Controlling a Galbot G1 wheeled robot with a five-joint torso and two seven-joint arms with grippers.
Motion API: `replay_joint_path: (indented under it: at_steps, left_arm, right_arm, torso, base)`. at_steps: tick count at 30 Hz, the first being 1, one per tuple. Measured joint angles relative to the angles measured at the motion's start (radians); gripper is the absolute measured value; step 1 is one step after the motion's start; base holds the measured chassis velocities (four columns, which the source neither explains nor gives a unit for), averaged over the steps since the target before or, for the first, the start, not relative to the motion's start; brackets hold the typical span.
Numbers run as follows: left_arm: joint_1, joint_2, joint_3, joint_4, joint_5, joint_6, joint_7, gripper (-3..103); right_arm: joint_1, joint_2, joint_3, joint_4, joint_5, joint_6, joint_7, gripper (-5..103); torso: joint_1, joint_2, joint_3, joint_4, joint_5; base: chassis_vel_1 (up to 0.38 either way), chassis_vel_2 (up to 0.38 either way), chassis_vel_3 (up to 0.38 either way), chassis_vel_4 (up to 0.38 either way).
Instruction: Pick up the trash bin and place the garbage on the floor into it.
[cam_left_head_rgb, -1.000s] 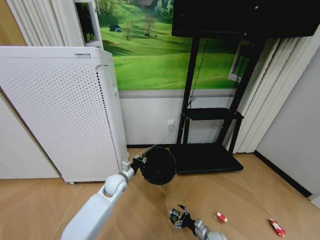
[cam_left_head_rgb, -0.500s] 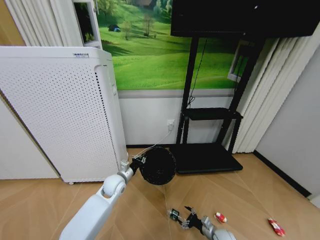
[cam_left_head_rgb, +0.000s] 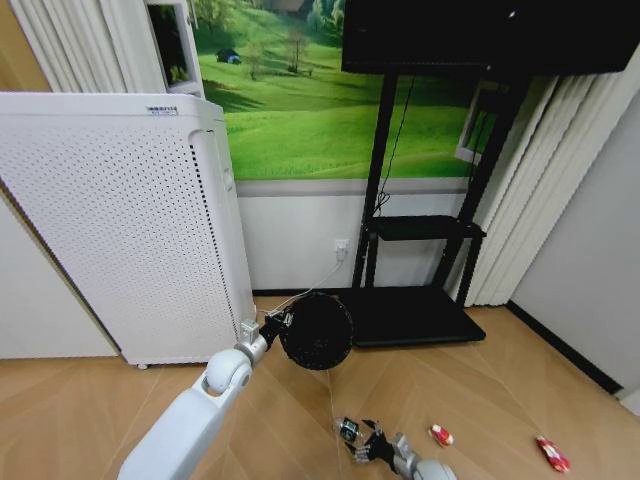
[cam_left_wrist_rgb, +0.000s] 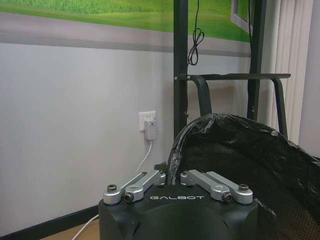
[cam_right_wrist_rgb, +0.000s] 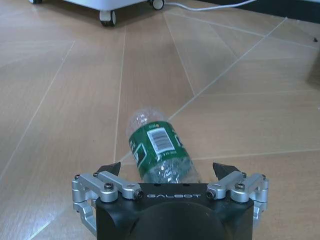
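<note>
**Bin is up, bottle comes first**

The left end effector (cam_left_wrist_rgb: 172, 181) is pinched tight on the rim of the trash bin (cam_left_head_rgb: 317, 331), right where the dark liner folds over. The bin hangs in the air, off the floor, with its open mouth tipped to the side. So the picking-up part looks done.

The right end effector (cam_right_wrist_rgb: 169, 172) is low over the floor with its fingers spread wide apart. The bottle (cam_right_wrist_rgb: 159, 150) lies on its side between them, its green label up, but the fingers have not closed on it.

Nothing looks to be in the bin yet. All the garbage still has to go in: the bottle, then one red-and-white wrapper (cam_left_head_rgb: 441, 435) just past the right end effector, and a second wrapper (cam_left_head_rgb: 552, 454) farther out toward the wall.

The bottle's cap end is hidden behind the right end effector's body. The inside bottom of the bin cannot be seen. The wrappers are too small to read.
</note>
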Motion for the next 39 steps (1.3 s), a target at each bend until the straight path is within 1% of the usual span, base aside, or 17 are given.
replay_joint_path:
  at_steps: [3, 4, 5, 6, 7, 10, 12, 13, 17, 20, 23, 26, 31, 32, 34, 35, 39]
  left_arm:
    - [-0.002, 0.000, 0.000, 0.000, -0.001, 0.001, -0.001, 7]
    - [-0.002, 0.000, 0.000, 0.000, -0.001, 0.001, -0.001, 7]
    - [-0.003, -0.001, 0.001, 0.001, -0.001, 0.001, -0.001, 7]
    - [-0.003, -0.001, 0.001, 0.001, -0.001, 0.001, -0.001, 7]
    - [-0.004, -0.001, 0.002, 0.003, -0.001, 0.001, -0.002, 7]
    - [-0.005, -0.002, 0.005, 0.007, -0.001, 0.002, -0.002, 7]
    - [-0.007, -0.002, 0.008, 0.009, -0.001, 0.002, -0.002, 7]
    - [-0.007, -0.002, 0.008, 0.009, -0.001, 0.002, -0.002, 7]
    - [-0.007, -0.003, 0.009, 0.009, 0.000, 0.003, -0.003, 7]
    - [-0.006, -0.003, 0.007, 0.012, 0.000, 0.003, -0.003, 7]
    - [-0.005, -0.003, 0.005, 0.014, 0.001, 0.003, -0.003, 7]
    - [0.010, -0.005, -0.010, 0.027, 0.011, -0.001, -0.001, 7]
    - [0.024, -0.007, -0.020, 0.037, 0.020, -0.005, 0.003, 7]
    - [0.040, -0.009, -0.031, 0.041, 0.029, -0.009, 0.007, 7]
    - [0.047, -0.010, -0.036, 0.041, 0.031, -0.010, 0.007, 7]
    - [0.065, -0.013, -0.051, 0.043, 0.039, -0.013, 0.009, 7]
    - [0.078, -0.022, -0.060, 0.059, 0.051, -0.019, 0.013, 7]
  right_arm:
    - [0.003, 0.000, 0.000, -0.017, -0.012, 0.009, 0.002, 94]
    - [0.003, 0.000, 0.000, -0.017, -0.012, 0.009, 0.002, 94]
    - [0.003, 0.000, 0.001, -0.022, -0.013, 0.014, 0.003, 89]
    - [0.003, 0.000, 0.001, -0.022, -0.013, 0.014, 0.003, 89]
    - [0.003, 0.001, 0.001, -0.025, -0.013, 0.018, 0.006, 79]
    - [0.003, 0.004, 0.004, -0.029, -0.013, 0.025, 0.010, 73]
    - [0.001, 0.008, 0.010, -0.031, -0.014, 0.032, 0.015, 62]
    - [0.001, 0.008, 0.010, -0.031, -0.014, 0.032, 0.015, 62]
    - [-0.016, 0.010, 0.026, -0.011, -0.012, 0.039, 0.020, 41]
    - [-0.027, 0.010, 0.049, 0.019, 0.004, 0.042, 0.025, 35]
    - [-0.034, 0.010, 0.064, 0.040, 0.021, 0.043, 0.026, 32]
    - [-0.057, 0.006, 0.113, 0.126, 0.131, 0.038, 0.052, 24]
    - [-0.067, -0.002, 0.153, 0.198, 0.221, 0.020, 0.080, 24]
    - [-0.073, -0.013, 0.179, 0.263, 0.296, -0.006, 0.106, 24]
    - [-0.073, -0.016, 0.183, 0.280, 0.315, -0.014, 0.113, 24]
    - [-0.072, -0.024, 0.198, 0.342, 0.366, -0.041, 0.130, 24]
    - [-0.075, -0.029, 0.235, 0.462, 0.431, -0.078, 0.153, 24]
  torso:
    - [0.000, 0.000, 0.000, -0.0001, 0.0001]
    - [0.000, 0.000, 0.000, -0.0001, 0.0001]
    - [0.000, 0.000, 0.000, -0.0001, 0.0000]
    - [0.000, 0.000, 0.000, -0.0001, 0.0000]
    - [0.000, 0.000, 0.000, -0.0001, 0.0001]
    - [0.000, 0.000, 0.000, -0.0001, 0.0000]
    - [0.000, 0.000, 0.000, -0.0001, 0.0001]
    - [0.000, 0.000, 0.000, -0.0001, 0.0001]
    - [0.000, 0.000, 0.000, -0.0002, 0.0002]
    - [0.000, 0.000, 0.000, -0.0001, 0.0002]
    - [0.000, 0.000, 0.000, -0.0002, 0.0002]
    - [0.000, 0.000, 0.000, -0.0001, 0.0003]
    - [0.000, 0.000, 0.000, 0.0001, -0.0001]
    - [0.000, 0.000, 0.000, -0.0003, 0.0000]
    - [0.000, 0.000, 0.000, -0.0006, 0.0000]
    - [0.000, 0.000, 0.000, 0.0000, 0.0004]
    - [0.000, 0.000, 0.000, 0.0001, 0.0003]
  base:
    - [0.000, 0.000, 0.000, 0.000]
    - [0.000, 0.000, 0.000, 0.000]
    - [0.000, 0.000, 0.000, 0.000]
    - [0.000, 0.000, 0.000, 0.000]
    - [0.000, 0.000, 0.000, 0.000]
    - [0.000, 0.000, 0.000, 0.000]
    - [0.000, 0.000, 0.000, 0.000]
    - [0.000, 0.000, 0.000, 0.000]
    - [0.000, 0.000, 0.000, 0.000]
    - [0.000, 0.000, 0.000, 0.000]
    - [0.000, 0.000, 0.000, 0.000]
    - [0.000, 0.000, 0.000, 0.000]
    - [0.000, 0.000, 0.000, 0.000]
    - [0.000, 0.000, 0.000, 0.000]
    - [0.000, 0.000, 0.000, 0.000]
    - [0.000, 0.000, 0.000, 0.000]
    - [0.000, 0.000, 0.000, 0.000]
